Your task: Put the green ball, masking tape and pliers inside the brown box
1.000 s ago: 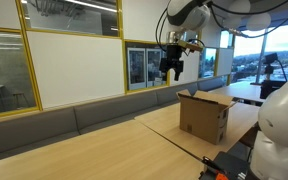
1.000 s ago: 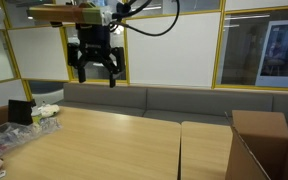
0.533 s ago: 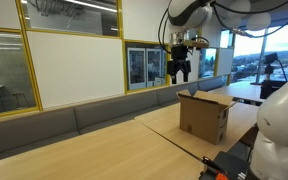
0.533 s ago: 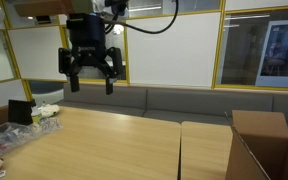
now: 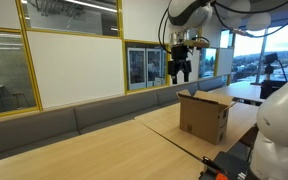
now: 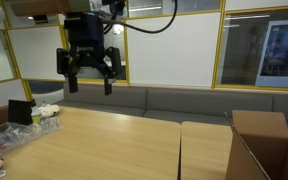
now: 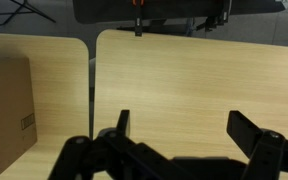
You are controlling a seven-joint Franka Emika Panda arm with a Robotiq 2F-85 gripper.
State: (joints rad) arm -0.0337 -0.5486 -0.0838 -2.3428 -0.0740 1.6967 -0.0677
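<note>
The brown box (image 5: 204, 116) stands open on the wooden table; it also shows at the right edge in an exterior view (image 6: 256, 140) and at the left of the wrist view (image 7: 4, 110). My gripper (image 5: 181, 72) hangs high in the air, above and well to one side of the box, with its fingers spread wide and nothing between them. The spread fingers also show in an exterior view (image 6: 89, 88) and in the wrist view (image 7: 184, 125), over bare tabletop. The green ball, the masking tape and the pliers are not in view.
A grey bench (image 6: 174, 100) runs along the glass wall behind the table. A black object (image 6: 20, 112) and crumpled plastic (image 6: 47, 112) lie at one table end. A gap (image 7: 91, 90) separates two tabletops. Red and black items (image 5: 222, 170) sit by the robot base.
Between one second and half a second ago the gripper shifted sideways. Since then it has stayed still, open throughout.
</note>
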